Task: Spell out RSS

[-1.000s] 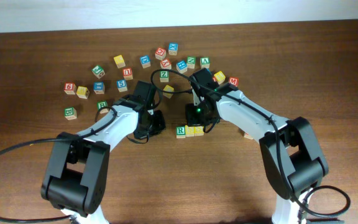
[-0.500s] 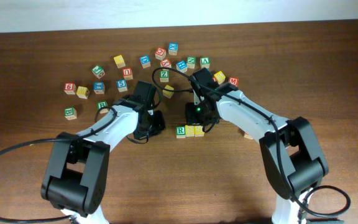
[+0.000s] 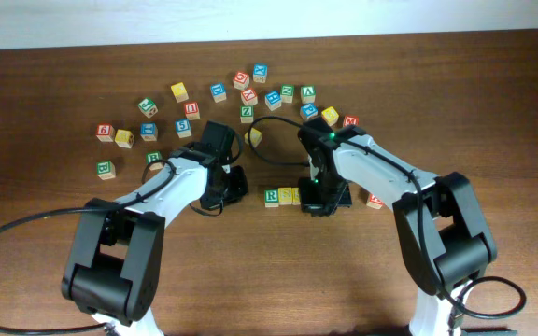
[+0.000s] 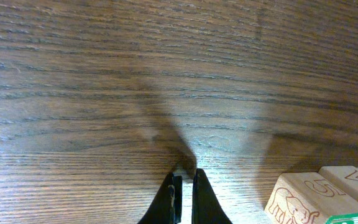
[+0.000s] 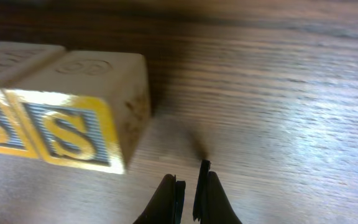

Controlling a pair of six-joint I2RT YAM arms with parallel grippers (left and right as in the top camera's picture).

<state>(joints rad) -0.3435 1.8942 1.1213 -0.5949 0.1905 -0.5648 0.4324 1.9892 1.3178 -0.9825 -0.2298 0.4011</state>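
A green R block (image 3: pixel 271 197) stands in a row with a yellow S block (image 3: pixel 287 196) beside it; a second yellow S block (image 3: pixel 299 194) is mostly hidden under my right arm. The right wrist view shows both S blocks (image 5: pixel 73 127) side by side at the left. My right gripper (image 5: pixel 189 180) is shut and empty, just right of the row, low over the table; it also shows from overhead (image 3: pixel 323 198). My left gripper (image 4: pixel 184 186) is shut and empty, left of the row (image 3: pixel 224 187). Two pale block sides (image 4: pixel 312 199) show at its lower right.
Many loose letter blocks lie scattered across the back of the table, from a red one (image 3: pixel 105 132) at the left to a red one (image 3: pixel 350 122) at the right. Another red block (image 3: pixel 375 200) lies right of my right gripper.
My right gripper has moved from behind the row to its right end, and is now down beside the last S block. The left arm has not moved.
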